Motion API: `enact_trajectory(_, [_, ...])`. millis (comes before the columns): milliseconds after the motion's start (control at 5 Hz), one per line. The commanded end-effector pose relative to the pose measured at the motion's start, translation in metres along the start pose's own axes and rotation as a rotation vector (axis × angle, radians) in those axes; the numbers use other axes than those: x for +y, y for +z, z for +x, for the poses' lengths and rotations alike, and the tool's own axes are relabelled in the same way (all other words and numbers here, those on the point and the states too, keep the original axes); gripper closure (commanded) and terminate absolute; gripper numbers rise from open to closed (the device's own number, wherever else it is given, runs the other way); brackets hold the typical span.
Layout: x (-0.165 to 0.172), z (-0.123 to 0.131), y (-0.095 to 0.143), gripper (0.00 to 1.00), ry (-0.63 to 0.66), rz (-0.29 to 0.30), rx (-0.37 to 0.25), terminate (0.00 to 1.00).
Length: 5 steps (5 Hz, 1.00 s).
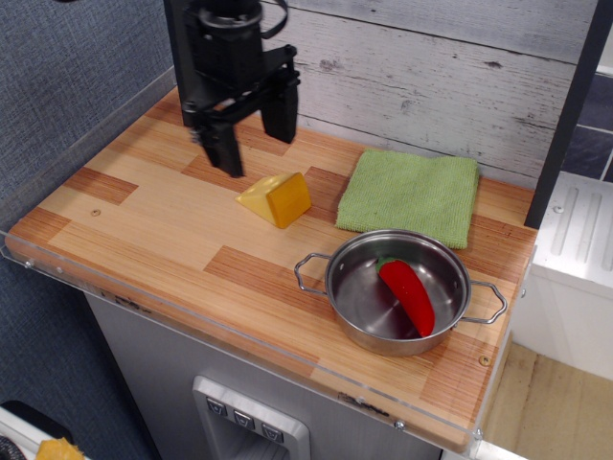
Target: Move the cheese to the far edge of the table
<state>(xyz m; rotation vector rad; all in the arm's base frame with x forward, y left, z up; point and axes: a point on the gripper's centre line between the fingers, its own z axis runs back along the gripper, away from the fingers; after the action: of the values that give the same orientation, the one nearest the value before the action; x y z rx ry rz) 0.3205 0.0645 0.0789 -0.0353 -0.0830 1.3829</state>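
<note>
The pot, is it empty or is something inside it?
Not empty. The steel pot stands upright on the table with a red pepper lying inside it.

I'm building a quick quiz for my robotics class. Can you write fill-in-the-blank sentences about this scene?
1. The red pepper lies inside the steel ____.
2. The cloth beside the cheese is ____ in colour.
3. The gripper, above the table, has its jaws ____.

Missing words: pot; green; open

A whitewashed horizontal-plank wooden wall (pixel 441 67) fills the back; left of it, grey-blue textured fabric panelling (pixel 67 77); lower right, pale wooden floor (pixel 546 412).
</note>
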Motion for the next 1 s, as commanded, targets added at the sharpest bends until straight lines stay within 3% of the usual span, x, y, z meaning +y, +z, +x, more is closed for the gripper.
enact_trajectory(0, [-0.023, 0.001, -0.001, 0.00, 0.012, -0.068, 0.002, 0.00])
enact_trajectory(800, [-0.028, -0.002, -0.022, 0.00, -0.021, -0.045, -0.023, 0.00])
